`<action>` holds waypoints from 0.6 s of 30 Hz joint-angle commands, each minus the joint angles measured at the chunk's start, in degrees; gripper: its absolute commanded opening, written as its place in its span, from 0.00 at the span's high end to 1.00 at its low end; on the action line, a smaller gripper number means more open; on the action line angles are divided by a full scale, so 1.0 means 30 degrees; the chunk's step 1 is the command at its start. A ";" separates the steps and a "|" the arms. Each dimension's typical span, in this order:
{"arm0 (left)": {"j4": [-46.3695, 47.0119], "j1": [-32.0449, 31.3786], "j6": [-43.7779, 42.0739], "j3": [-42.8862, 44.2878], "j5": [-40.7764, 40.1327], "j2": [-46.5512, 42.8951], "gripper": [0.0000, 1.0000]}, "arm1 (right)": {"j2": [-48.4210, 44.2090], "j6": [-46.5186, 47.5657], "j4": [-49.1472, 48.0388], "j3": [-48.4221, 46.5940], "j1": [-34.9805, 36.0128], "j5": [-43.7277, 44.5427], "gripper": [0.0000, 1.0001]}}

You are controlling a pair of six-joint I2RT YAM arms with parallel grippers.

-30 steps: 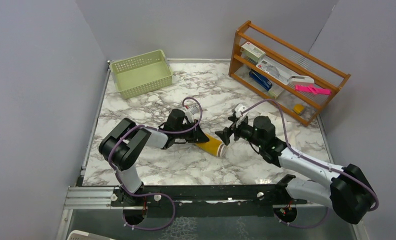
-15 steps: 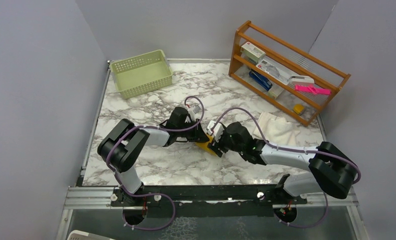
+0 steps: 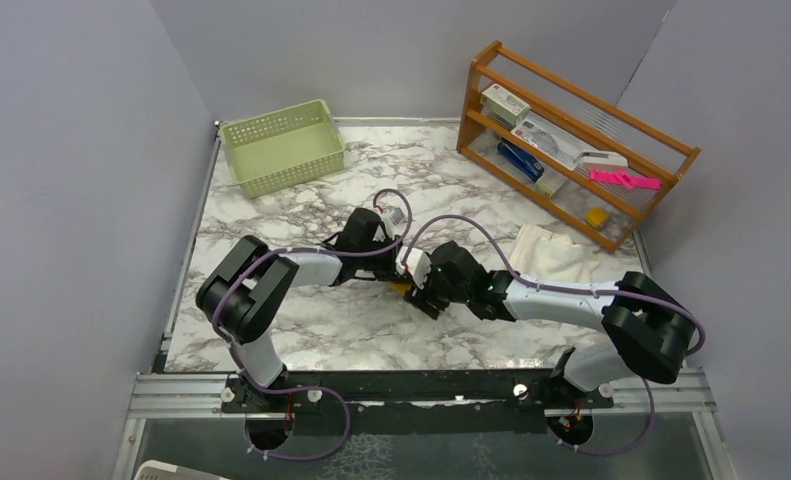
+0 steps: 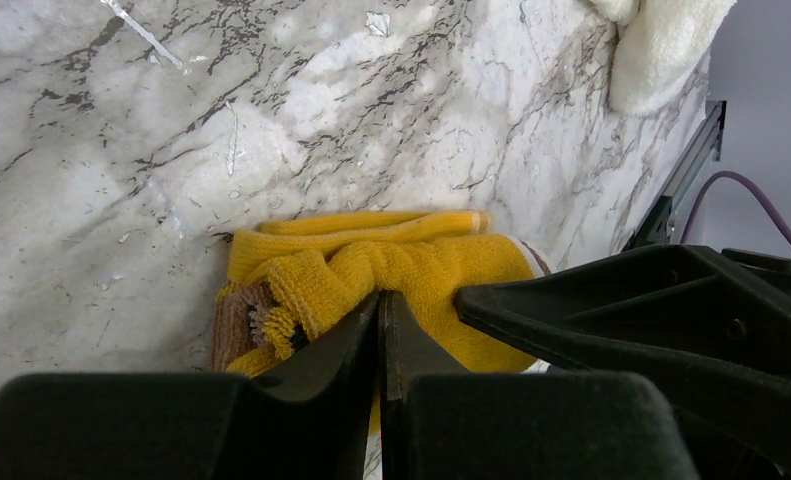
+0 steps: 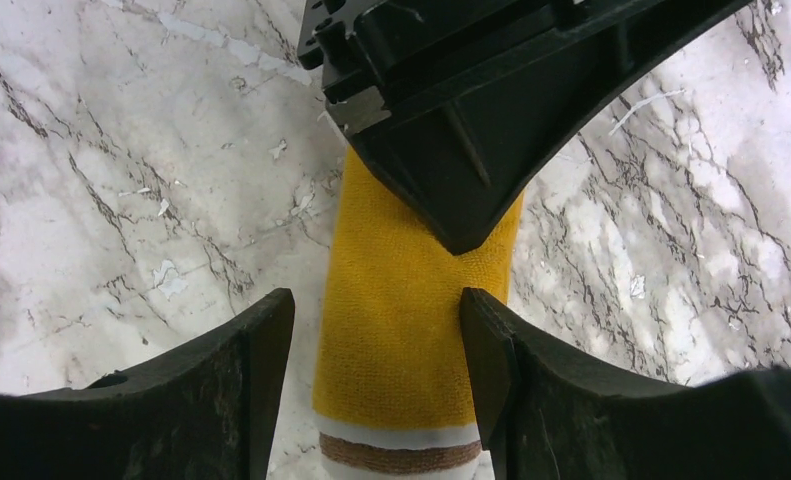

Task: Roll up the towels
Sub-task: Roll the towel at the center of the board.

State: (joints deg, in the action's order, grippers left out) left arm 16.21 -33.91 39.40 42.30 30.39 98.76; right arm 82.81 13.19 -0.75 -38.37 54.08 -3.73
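Observation:
The mustard-yellow towel [image 5: 401, 320] lies rolled into a short tube on the marble table, with a white and tan band at its near end. My right gripper [image 5: 376, 305] stands open astride the roll. Its right finger [image 5: 483, 340] touches the cloth and its left finger [image 5: 269, 345] stands a little off it. My left gripper [image 4: 381, 296] is shut on the yellow towel's [image 4: 411, 265] bunched far end. From above, only a sliver of the yellow roll [image 3: 400, 288] shows between the left gripper [image 3: 386, 275] and the right gripper [image 3: 419, 291]. The cream-white towel [image 3: 549, 255] lies crumpled to the right.
A green slotted basket [image 3: 281, 148] stands at the back left. A wooden rack [image 3: 571, 140] with small items stands at the back right. The table's right rail [image 4: 686, 175] runs close past the cream towel [image 4: 661, 45].
My right arm has swung left from beside the roll's end to over it, and its jaws have narrowed around the roll. The cream towel is now uncovered. The left gripper has held still.

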 commanded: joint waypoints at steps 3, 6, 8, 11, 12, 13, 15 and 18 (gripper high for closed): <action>-0.4192 0.0183 -0.1987 0.0224 -0.3149 0.1639 0.89 | 0.0621 -0.0600 0.2504 -0.1389 0.0244 0.0348 0.39; -0.4429 0.0427 -0.2056 0.0481 -0.3120 0.1649 0.89 | 0.1266 -0.0738 0.3277 -0.1896 0.0238 0.0660 0.47; -0.4558 0.0575 -0.2073 0.0635 -0.3105 0.1643 0.89 | 0.1958 -0.0965 0.3824 -0.2406 0.0251 0.1030 0.53; -0.4809 0.0928 -0.2238 0.1013 -0.2917 0.1812 0.89 | 0.2633 -0.1206 0.4095 -0.2667 0.0253 0.1290 0.57; -0.4878 0.1020 -0.2300 0.1129 -0.2853 0.1872 0.89 | 0.2735 -0.1266 0.4083 -0.2677 0.0249 0.1288 0.58; -0.4963 0.1112 -0.2326 0.1261 -0.2809 0.1905 0.89 | 0.2803 -0.1347 0.4103 -0.2686 0.0252 0.1274 0.59; -0.5070 0.1308 -0.2377 0.1484 -0.2740 0.1914 0.89 | 0.2962 -0.1639 0.4301 -0.2904 0.0238 0.1258 0.62; -0.5264 0.1647 -0.2359 0.1947 -0.2702 0.1841 0.89 | 0.2985 -0.2277 0.4287 -0.3149 0.0238 0.0768 0.64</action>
State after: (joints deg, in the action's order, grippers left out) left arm 8.23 -31.81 36.73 48.18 31.24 101.08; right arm 90.11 9.93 7.68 -47.03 54.33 -0.51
